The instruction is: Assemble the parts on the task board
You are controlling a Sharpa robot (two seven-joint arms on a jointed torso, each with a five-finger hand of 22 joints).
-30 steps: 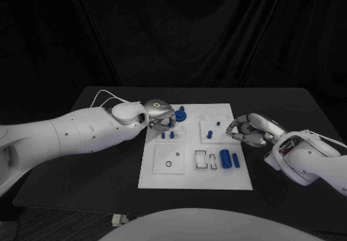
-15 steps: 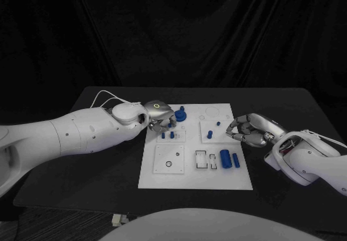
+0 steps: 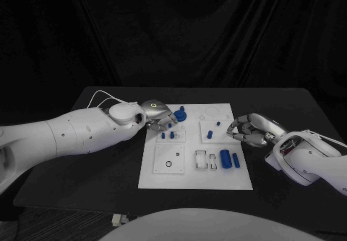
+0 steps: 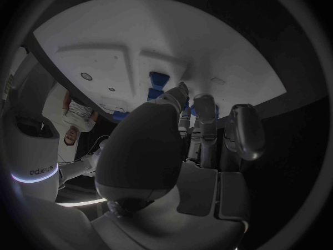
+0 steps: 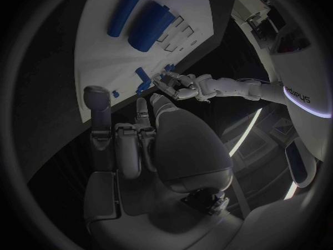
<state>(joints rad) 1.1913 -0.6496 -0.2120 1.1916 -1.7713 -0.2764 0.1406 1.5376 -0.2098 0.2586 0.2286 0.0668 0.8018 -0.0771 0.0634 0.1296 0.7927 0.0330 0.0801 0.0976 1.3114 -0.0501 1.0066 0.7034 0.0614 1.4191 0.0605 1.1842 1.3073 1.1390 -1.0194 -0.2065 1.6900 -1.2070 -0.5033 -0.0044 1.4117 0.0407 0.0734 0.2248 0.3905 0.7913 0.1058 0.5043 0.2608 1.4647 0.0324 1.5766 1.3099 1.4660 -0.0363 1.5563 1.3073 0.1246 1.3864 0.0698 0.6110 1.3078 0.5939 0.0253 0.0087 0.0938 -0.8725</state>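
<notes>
**Left hand at the far-left corner of the board, right hand waiting beside it**

Left hand (image 3: 156, 113) reaching over the far-left corner of the flat white rectangular task board (image 3: 195, 181), fingers bent down just beside a round blue part with a short stem (image 3: 180, 115). Probably placed there to take or seat a piece, though which cannot be told; nothing looks pinched, since the thumb and index fingertips are apart in the head view, though they crowd together in the left wrist view.

Right hand (image 3: 250, 129) curled loosely inward with nothing visibly in it, parked just off the board's edge above the black counter (image 3: 282, 100) (likely keeping out of the way until needed). Nearest to it, toward its own arm: a thick blue cylinder (image 3: 225, 159) and a slim blue rod (image 3: 235, 160) lying loose on the board, not yet seated.

Right wrist view adds what the head view lacks: the far hand from the front, fingers gathered at small blue pegs (image 5: 144, 79). Left wrist view gives only a close look at blue pieces past the fingertips.
</notes>
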